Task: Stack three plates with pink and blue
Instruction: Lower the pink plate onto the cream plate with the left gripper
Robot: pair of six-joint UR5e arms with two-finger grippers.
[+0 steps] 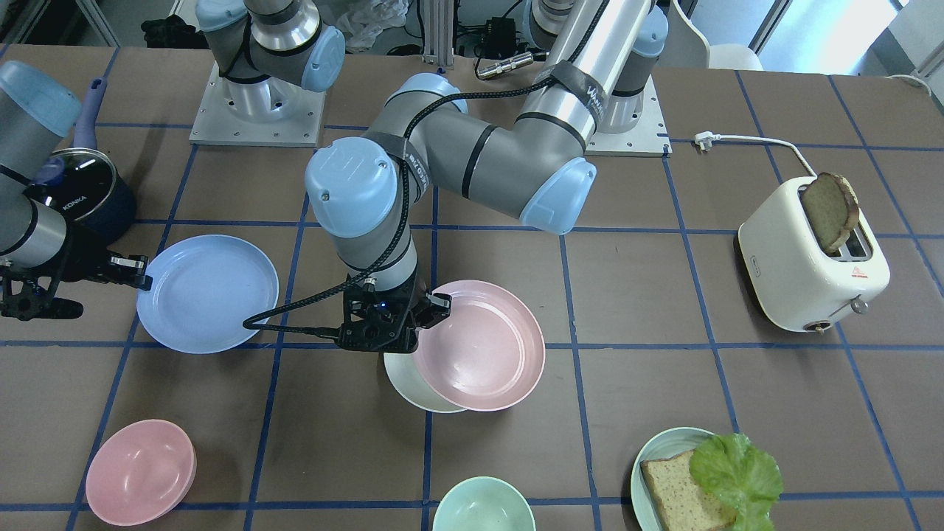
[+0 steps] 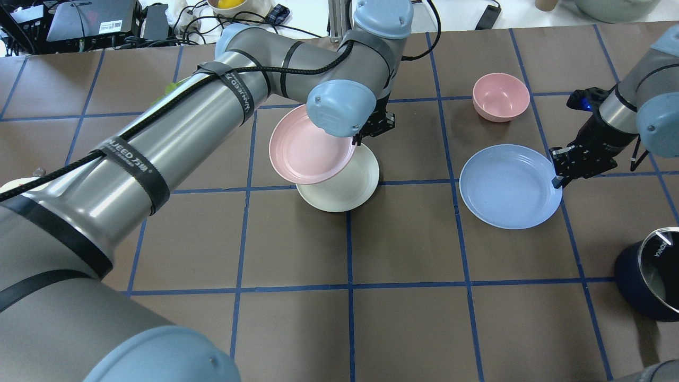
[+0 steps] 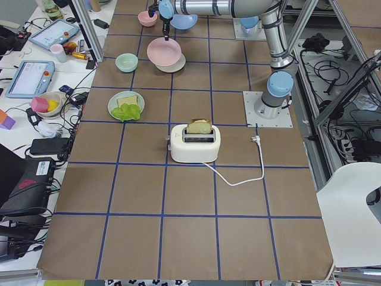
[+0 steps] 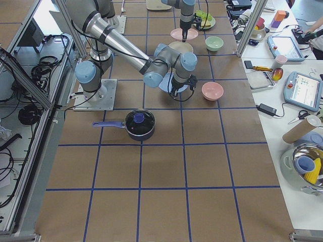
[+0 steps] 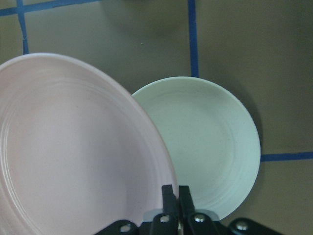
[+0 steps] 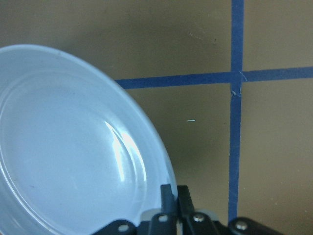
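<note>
Left wrist view shows the left tool (image 5: pixel 176 192) pinched nearly closed on the pink plate (image 5: pixel 73 156) rim. Front view adds the tilt, with that plate overlapping the cream plate (image 1: pixel 409 385) on the worktop (image 1: pixel 627 383). Right wrist view has the right tool (image 6: pixel 175 190) pinching the blue plate (image 6: pixel 68 147) rim, well apart from the others and perhaps slightly raised.

- Left arm (image 1: pixel 501 166): silver-grey tubes, pale blue joint caps, a black braided cable under black straps with white lettering.
- Right arm (image 2: pixel 628 103): same grey and blue.
- Left gripper (image 1: pixel 439 304): black.
</note>
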